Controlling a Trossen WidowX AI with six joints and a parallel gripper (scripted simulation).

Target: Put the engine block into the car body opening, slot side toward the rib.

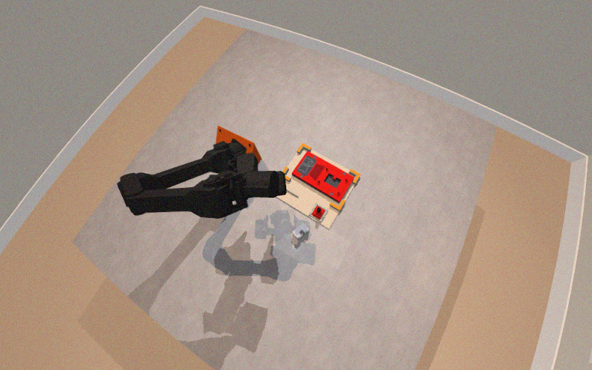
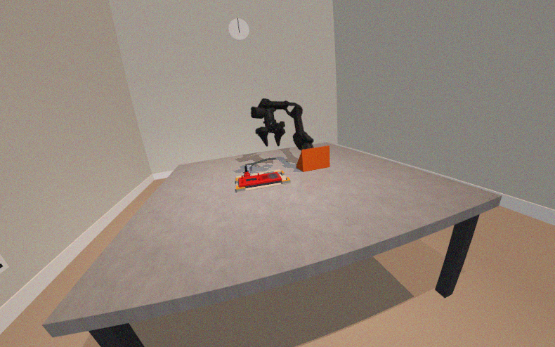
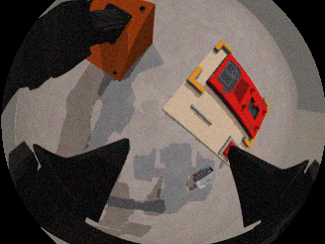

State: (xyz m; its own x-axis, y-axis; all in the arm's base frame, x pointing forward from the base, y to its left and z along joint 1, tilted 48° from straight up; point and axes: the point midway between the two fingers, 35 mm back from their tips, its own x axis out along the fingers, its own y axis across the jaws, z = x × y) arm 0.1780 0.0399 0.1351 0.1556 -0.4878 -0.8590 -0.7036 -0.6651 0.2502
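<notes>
The engine block [image 1: 300,231] [image 3: 201,177], a small light grey block, lies on the table just off the board's near edge; its slot direction is hard to read. The red car body [image 1: 312,180] [image 2: 247,182] [image 3: 235,104] lies flat on the cream board. Its dark opening [image 1: 330,183] [image 3: 254,108] has no block in it; a small red rib juts in at one side. My gripper [image 2: 272,145] [image 3: 180,148] is open and empty, pointing down high above the table. In the wrist view the engine block shows between and beyond its fingers. In the top view the arm hides the fingers.
The cream board [image 1: 305,198] [image 3: 183,106] has orange corner brackets around the car body and a narrow slot. A small red part with a black knob [image 1: 318,213] [image 2: 246,173] stands at its corner, near the engine block. An orange wedge [image 1: 235,135] [image 2: 317,159] [image 3: 141,45] is at the arm's base.
</notes>
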